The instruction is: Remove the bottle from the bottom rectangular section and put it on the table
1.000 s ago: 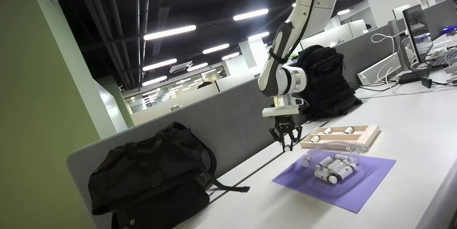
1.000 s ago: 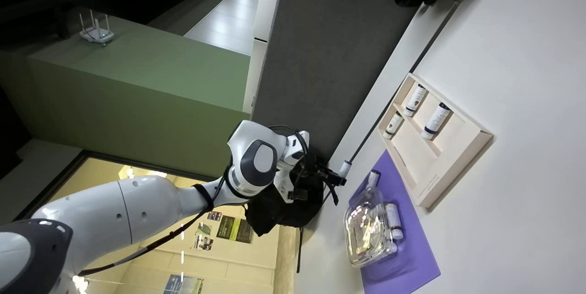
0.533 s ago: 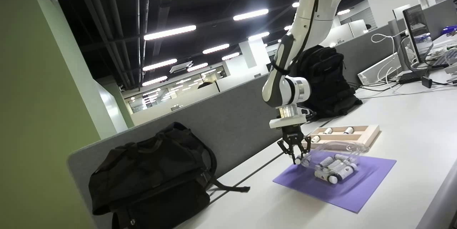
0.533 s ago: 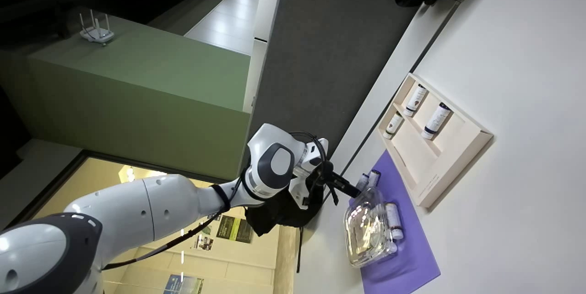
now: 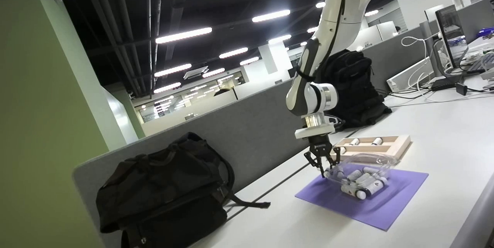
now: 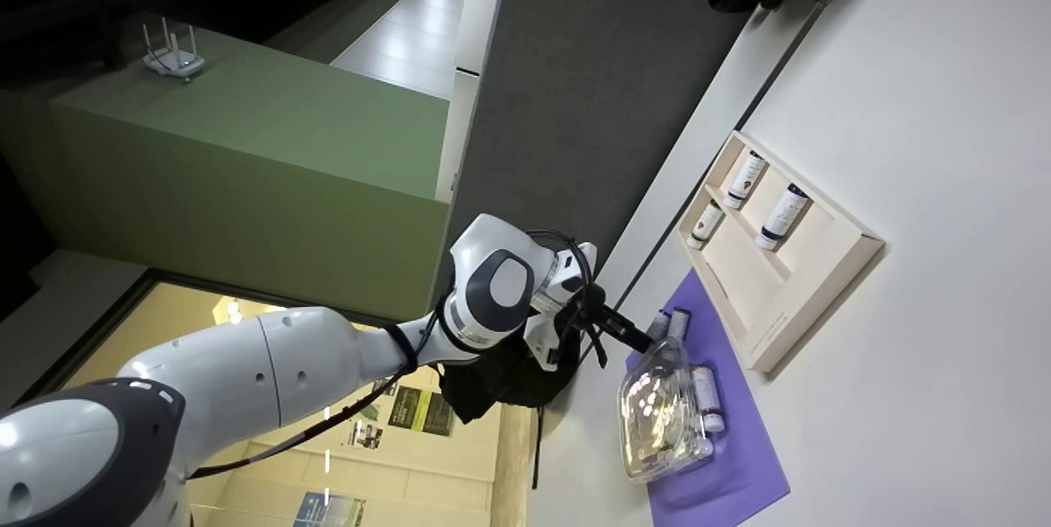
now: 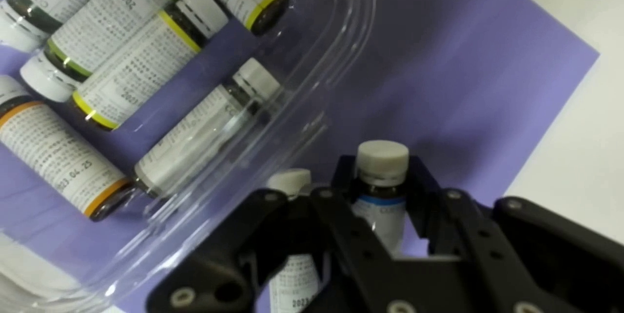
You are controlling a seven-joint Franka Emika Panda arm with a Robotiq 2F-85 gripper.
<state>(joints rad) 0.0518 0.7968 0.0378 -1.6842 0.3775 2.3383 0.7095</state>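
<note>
My gripper [image 7: 382, 174] is shut on a bottle [image 7: 385, 216] with a white cap and a blue stripe on its label. In an exterior view the gripper [image 5: 329, 170] is low over the corner of the purple mat, beside the clear container [image 5: 380, 158]. The held bottle [image 6: 659, 323] also shows in an exterior view; whether it touches the mat I cannot tell. The wooden tray [image 6: 809, 297] has one bottle [image 6: 706, 223] in its section nearer the mat and two bottles [image 6: 782, 217] in the other. The table [image 5: 297, 217] is the long pale desk top.
The purple mat [image 5: 405, 188] lies under the clear container, which has several bottles in and around it. Another bottle [image 7: 295, 283] lies close beside my gripper's finger. A black backpack [image 5: 162, 194] leans on the grey divider [image 5: 247, 136]; another backpack [image 5: 351, 89] stands behind the arm.
My gripper has moved down and across to the mat's corner, carrying the bottle close to the clear container. The container and the bottles by it have shifted very slightly.
</note>
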